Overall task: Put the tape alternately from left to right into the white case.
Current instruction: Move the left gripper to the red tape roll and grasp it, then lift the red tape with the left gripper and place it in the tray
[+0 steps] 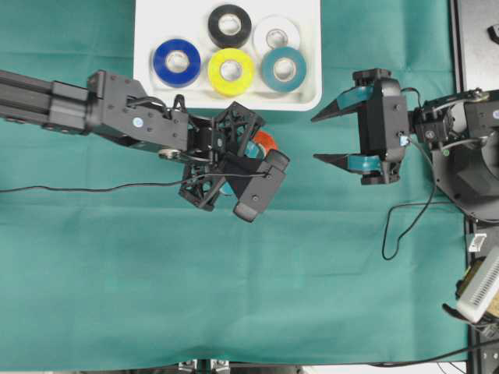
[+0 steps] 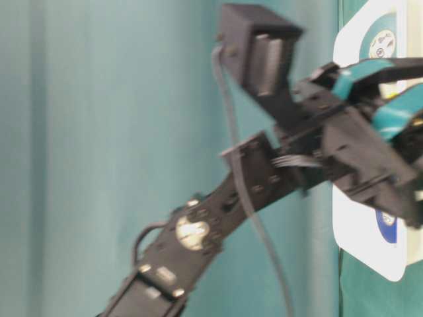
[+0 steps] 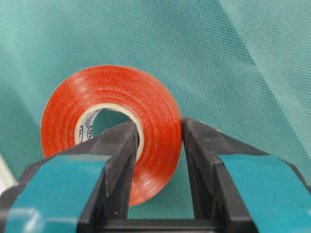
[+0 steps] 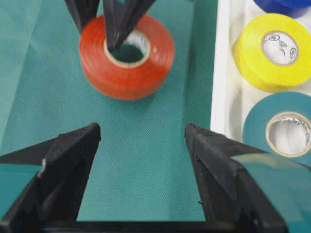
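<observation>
While five rolls are already lying flat inside the white case (image 1: 148, 62), the red roll (image 3: 116, 126) is the only one outside it, held above the green cloth (image 1: 234, 296) just below the case's near rim. In the overhead view the black roll (image 1: 230, 26) and the white roll (image 1: 276, 34) are occupying the far row, and the blue roll (image 1: 177, 63), the yellow roll (image 1: 231, 72) and the teal roll (image 1: 282, 69) are filling the row closer to the arms. So most of the job is looking done, with one piece left to go.

The left gripper (image 1: 248, 156) is reaching over that last roll, and its own camera is showing the jaws pinched tight on the roll's wall, one finger down inside the cardboard core and the other pressing on the outer face. The roll is lifted off the cloth, as the right wrist view is showing.

The right gripper (image 1: 331, 138) is hanging to the right of the case with its jaws spread wide and nothing between them, well apart from the red roll.

What is remaining, by my reading, is carrying the red roll over the rim and setting it into the free space in the case, most likely the empty stretch at the left of the far row.
</observation>
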Motion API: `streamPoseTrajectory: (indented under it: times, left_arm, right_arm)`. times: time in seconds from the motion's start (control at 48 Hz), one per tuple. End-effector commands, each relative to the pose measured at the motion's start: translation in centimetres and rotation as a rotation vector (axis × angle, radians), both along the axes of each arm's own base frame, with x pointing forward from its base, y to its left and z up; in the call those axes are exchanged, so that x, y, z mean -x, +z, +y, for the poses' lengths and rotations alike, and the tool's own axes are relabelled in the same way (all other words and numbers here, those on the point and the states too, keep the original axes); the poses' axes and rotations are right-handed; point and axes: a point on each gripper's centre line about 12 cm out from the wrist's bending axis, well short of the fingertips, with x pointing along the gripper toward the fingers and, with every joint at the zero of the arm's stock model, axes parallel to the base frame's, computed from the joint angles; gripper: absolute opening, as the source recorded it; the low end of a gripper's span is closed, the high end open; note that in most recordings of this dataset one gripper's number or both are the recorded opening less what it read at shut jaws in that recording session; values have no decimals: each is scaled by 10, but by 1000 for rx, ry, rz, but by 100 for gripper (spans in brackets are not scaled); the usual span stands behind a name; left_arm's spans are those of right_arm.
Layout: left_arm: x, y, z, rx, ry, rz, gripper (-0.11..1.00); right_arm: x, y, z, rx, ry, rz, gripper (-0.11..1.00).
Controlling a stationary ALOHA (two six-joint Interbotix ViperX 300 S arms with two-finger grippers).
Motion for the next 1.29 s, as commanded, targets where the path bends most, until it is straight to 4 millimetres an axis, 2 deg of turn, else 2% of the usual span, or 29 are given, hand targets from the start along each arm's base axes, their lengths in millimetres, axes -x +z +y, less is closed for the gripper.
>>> streamPoseTrajectory:
  times: [0.0, 0.271, 0.438, 0.584, 0.959, 1.271]
  left_arm:
    - [2, 36, -1, 3, -3, -69, -3]
    - [13, 49, -1, 3, -4, -67, -3]
    - [20, 58, 9, 1, 17, -77, -3]
    - [30, 62, 35, -1, 72, -75, -3]
    - [59, 55, 106, -5, 235, -44, -3]
    - [88, 41, 162, -7, 374, -24, -3]
  right_arm:
    - [-2, 6, 1, -4, 3, -25, 74]
    - [-2, 6, 1, -4, 3, -25, 74]
    - [-3, 7, 1, -4, 3, -28, 74]
    - [-3, 7, 1, -4, 3, -28, 74]
    - [-2, 6, 1, -4, 3, -26, 74]
    - [-2, 5, 1, -4, 3, -20, 74]
